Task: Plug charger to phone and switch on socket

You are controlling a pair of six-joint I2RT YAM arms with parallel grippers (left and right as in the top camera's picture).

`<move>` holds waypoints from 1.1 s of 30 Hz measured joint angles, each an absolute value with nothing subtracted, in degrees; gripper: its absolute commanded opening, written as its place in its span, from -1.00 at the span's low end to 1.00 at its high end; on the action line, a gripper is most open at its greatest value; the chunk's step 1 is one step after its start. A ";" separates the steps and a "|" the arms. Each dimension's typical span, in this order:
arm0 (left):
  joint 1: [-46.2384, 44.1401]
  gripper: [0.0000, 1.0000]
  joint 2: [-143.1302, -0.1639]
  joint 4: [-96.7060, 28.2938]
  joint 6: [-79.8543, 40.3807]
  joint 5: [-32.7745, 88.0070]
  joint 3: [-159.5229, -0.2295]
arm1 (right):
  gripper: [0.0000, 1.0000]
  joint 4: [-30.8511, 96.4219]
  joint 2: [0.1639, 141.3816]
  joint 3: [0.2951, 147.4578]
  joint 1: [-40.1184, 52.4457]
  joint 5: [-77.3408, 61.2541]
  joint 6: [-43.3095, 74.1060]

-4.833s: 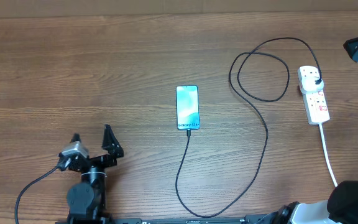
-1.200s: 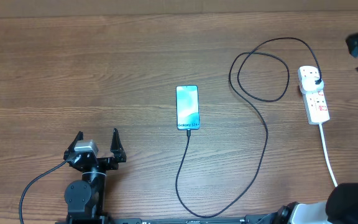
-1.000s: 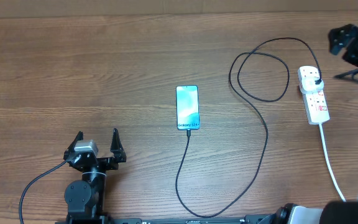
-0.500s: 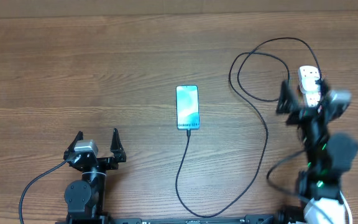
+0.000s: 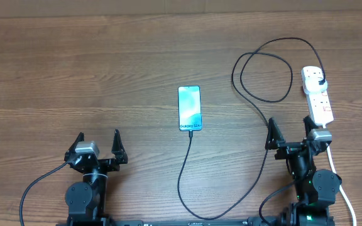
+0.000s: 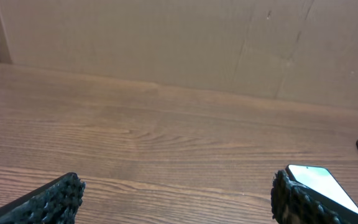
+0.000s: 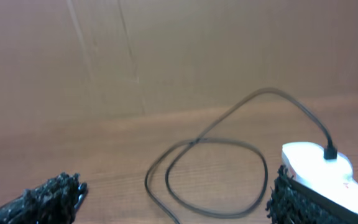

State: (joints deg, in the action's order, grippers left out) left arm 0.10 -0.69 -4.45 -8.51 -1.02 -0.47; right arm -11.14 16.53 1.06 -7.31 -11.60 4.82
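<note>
Both pincers are raised above the near edge of the counter, and each is opened wide with nothing between its fingers. The phone lies flat in the middle of the counter with its screen lit, ahead of the left pincer and to its right, well apart from it. The charger meets the near short edge of the phone, curves toward the near edge, then passes just beside the inner finger of the right pincer, makes a loop further away and ends with its plug in the middle outlet of the socket. The socket lies just ahead of the outer finger of the right pincer, near the right edge of the view. A wide bare area of wood is open to the left of the phone and ahead of the left pincer, up to the brown wall at the far edge.
</note>
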 measured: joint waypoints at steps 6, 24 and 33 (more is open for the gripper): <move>0.10 0.99 -0.69 -4.36 -8.54 -1.02 -0.47 | 1.00 2.76 8.10 1.06 -7.03 -11.57 4.71; 0.10 0.99 -0.69 -4.43 -8.54 -1.02 -0.47 | 1.00 4.08 0.89 1.06 -6.46 -11.55 4.71; 0.10 1.00 -0.69 -4.43 -8.51 -1.02 -0.47 | 1.00 4.03 0.89 1.06 -5.78 -11.60 4.71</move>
State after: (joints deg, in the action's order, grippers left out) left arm 0.10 -0.69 -4.43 -8.51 -1.02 -0.47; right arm 4.03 0.89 1.06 -5.78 -11.60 4.71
